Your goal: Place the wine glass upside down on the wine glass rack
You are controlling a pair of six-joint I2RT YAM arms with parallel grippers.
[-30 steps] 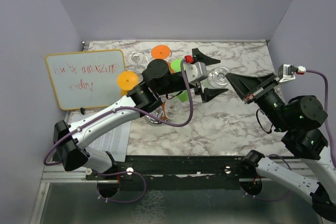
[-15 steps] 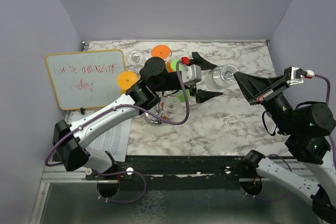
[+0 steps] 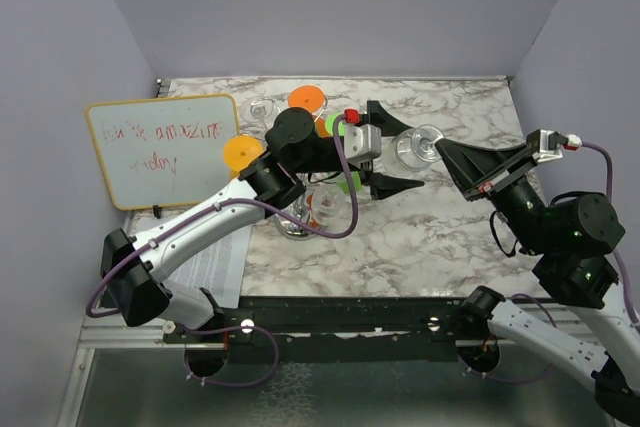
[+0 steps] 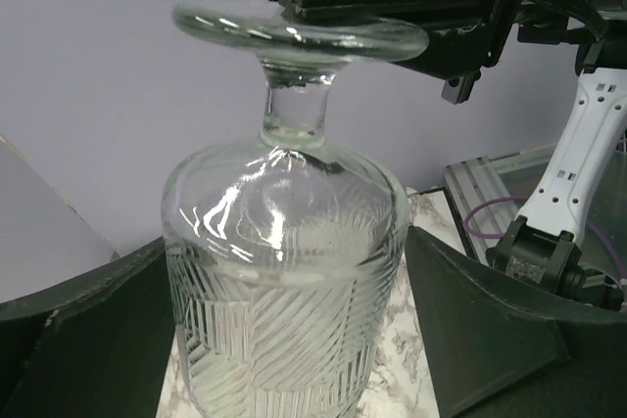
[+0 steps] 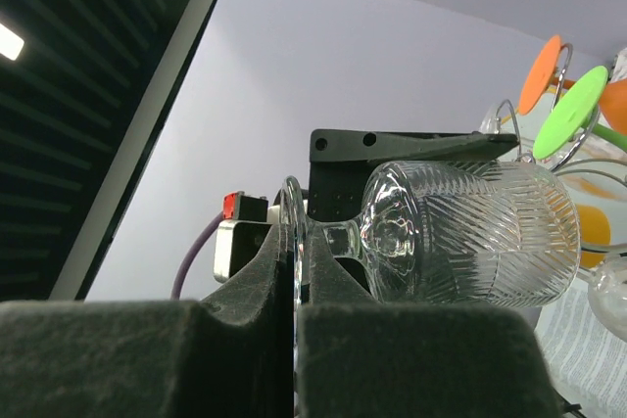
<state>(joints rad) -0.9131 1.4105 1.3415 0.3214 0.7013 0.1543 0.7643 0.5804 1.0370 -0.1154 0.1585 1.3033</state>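
Note:
The clear wine glass with a cut-pattern bowl is held above the marble table. My right gripper is shut on the edge of its round foot, as the right wrist view shows. My left gripper is open, one finger on each side of the bowl. A gap shows on the right side in the left wrist view. The wine glass rack stands under my left forearm. Its chrome loops carry glasses with orange and green feet.
A whiteboard with red writing leans at the left, with printed paper in front of it. Orange feet and a green foot stick out around the rack. A clear glass sits at the back.
My right gripper moved slightly right with the glass, then came back left. My left gripper shifted slightly left and turned, staying open around the bowl.

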